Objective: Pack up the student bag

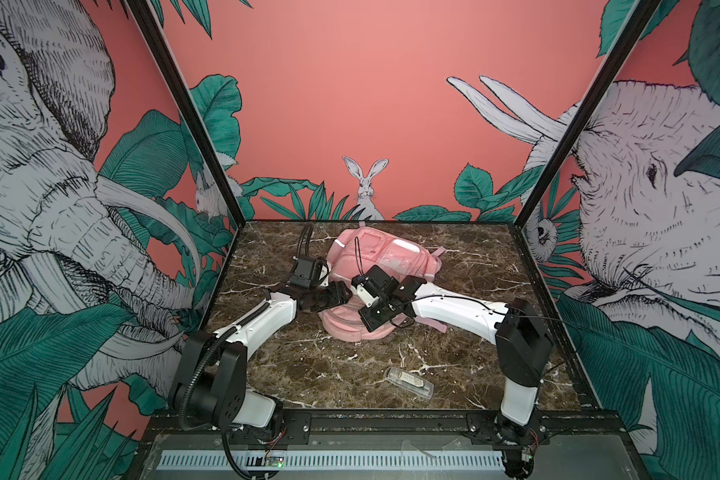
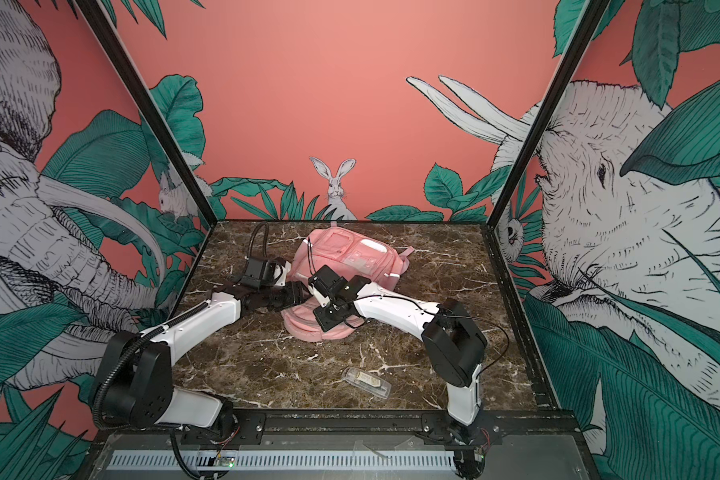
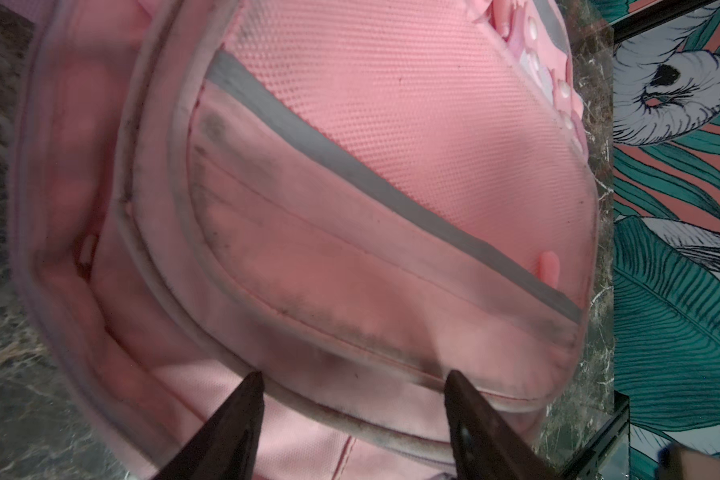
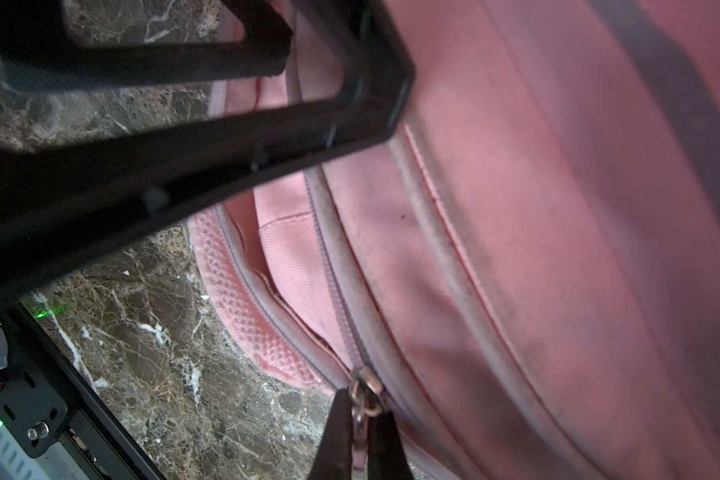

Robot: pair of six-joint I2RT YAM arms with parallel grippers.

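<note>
Pink, soiled fabric of the student bag (image 3: 391, 145) filling the left wrist view, with the left gripper (image 3: 352, 374) at the left of its near end, fingers spread wide, tips at the grey-piped rim of a front flap; cannot tell whether touching it. Mid-table toward the back wall in both top views, the student bag (image 1: 385, 257) lying flat on the brown marble table (image 1: 474, 266), zipped front pockets and white reflective strips facing up, near end between the two grippers, both arms reaching in over it. Just right of that, the right gripper (image 4: 362, 409) pinched tight on the metal zipper pull (image 4: 366, 388) of the main compartment, zip teeth parted beyond the slider, pale lining showing in the gap. Further right and nearer the front edge, well apart from the bag, a clear plastic case (image 1: 408, 382) lying flat on the marble.
</note>
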